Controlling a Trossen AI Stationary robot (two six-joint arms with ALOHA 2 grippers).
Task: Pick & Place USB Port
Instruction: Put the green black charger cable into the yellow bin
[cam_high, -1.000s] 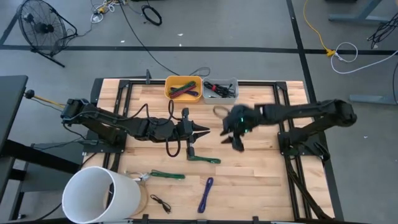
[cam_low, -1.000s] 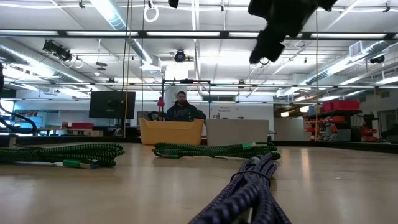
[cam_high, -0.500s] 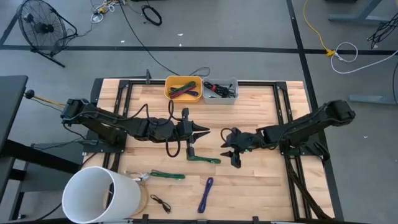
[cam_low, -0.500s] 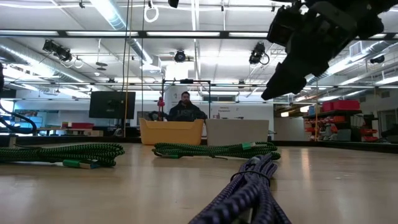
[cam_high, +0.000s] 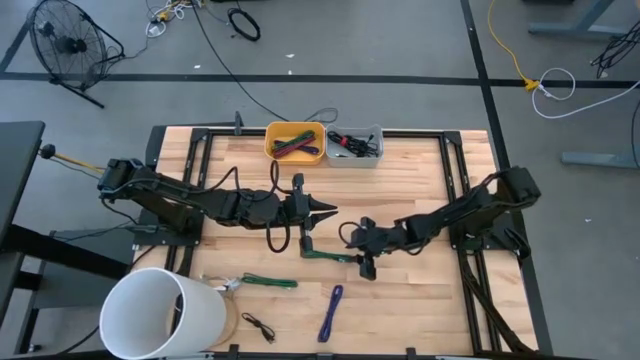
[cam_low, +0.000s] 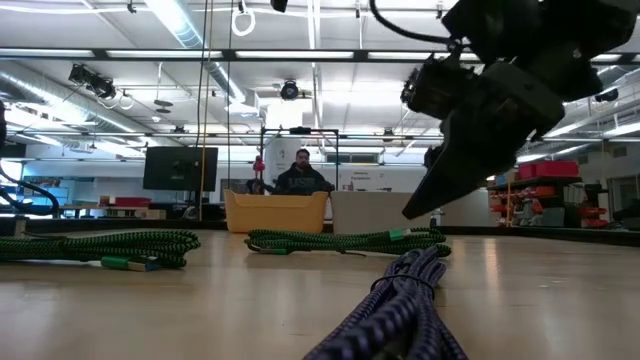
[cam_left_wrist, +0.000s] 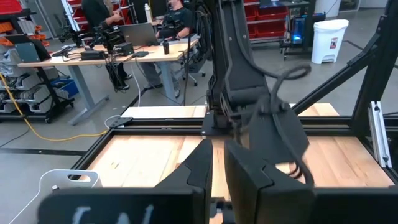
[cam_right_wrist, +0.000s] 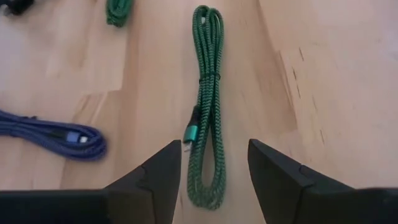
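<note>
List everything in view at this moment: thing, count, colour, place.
Green cable: 1, mid-table, under right gripper.
Second green cable: 1, front-left, near bucket.
Blue cable: 1, front centre.
Black cable: 1, thin, front edge.
Yellow bin: 1, back edge, holds cables.
Grey bin: 1, right of the yellow bin, holds cables.
Bucket: 1, white, front-left corner.
Fan: 1, black, on the floor.
People: at least 2, seated and standing behind table.
Left gripper: mid-table, nearly closed.
Right gripper: open, above green cable.
</note>
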